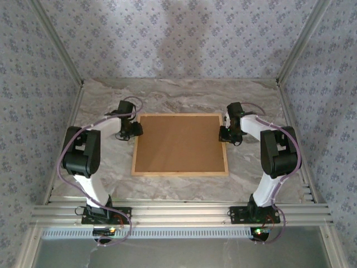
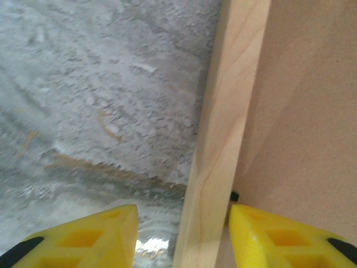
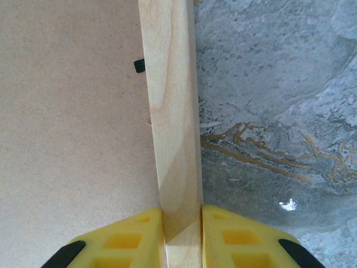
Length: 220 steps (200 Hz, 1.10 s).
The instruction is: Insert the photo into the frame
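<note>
one frame point(image 3: 167, 111) in right pincer point(image 3: 181, 216)

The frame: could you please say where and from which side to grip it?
Pinch a side rail from above, straddling it outside and inside. The frame lies flat on the table, backing board filling its middle, so only the narrow rails fit between fingers.

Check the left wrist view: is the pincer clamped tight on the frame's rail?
No: the left pincer straddles the frame, but table shows between rail and one finger.
</note>
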Available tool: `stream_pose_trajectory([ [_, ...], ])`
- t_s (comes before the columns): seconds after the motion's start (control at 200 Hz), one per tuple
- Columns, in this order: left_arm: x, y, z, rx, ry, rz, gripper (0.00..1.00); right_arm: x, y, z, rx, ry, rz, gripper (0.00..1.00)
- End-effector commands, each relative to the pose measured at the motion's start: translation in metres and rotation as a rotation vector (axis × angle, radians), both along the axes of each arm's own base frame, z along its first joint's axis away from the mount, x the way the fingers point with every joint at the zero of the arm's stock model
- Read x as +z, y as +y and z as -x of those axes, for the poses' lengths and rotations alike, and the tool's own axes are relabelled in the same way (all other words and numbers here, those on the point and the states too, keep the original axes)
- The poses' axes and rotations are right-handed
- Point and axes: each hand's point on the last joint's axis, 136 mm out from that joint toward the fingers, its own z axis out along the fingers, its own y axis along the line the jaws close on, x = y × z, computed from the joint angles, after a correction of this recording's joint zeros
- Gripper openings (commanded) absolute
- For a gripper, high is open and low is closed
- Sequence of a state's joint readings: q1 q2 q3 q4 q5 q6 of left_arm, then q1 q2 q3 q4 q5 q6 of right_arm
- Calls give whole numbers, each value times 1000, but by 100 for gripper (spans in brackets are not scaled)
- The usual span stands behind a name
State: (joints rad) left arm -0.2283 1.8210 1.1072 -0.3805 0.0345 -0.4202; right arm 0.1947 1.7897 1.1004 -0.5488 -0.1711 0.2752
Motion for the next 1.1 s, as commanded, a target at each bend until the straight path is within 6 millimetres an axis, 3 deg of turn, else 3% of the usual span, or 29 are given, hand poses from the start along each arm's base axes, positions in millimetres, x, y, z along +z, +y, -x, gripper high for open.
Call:
stream_pose_trajectory([
  [0.0, -36, -6, 22, -47, 132, -28, 50, -23, 7, 18, 40, 85, 15, 23],
  [0.175, -45, -7, 27, -69, 181, -60, 51, -23, 7, 19, 42, 86, 18, 23],
  [0.365, -36, -6, 22, -66, 154, -64, 54, -24, 7, 19, 45, 87, 20, 23],
  [0.48, -17, -5, 14, -53, 103, -70, 58, -24, 7, 19, 46, 87, 23, 23],
  [0.705, 43, 12, 6, 5, -66, -116, 66, -24, 7, 19, 47, 87, 24, 23],
  [0.845, 56, 16, 20, 24, -86, -95, 67, -24, 7, 19, 47, 87, 24, 23],
  [1.094, 49, 14, 66, 27, -2, -30, 63, -24, 7, 18, 50, 87, 25, 23],
])
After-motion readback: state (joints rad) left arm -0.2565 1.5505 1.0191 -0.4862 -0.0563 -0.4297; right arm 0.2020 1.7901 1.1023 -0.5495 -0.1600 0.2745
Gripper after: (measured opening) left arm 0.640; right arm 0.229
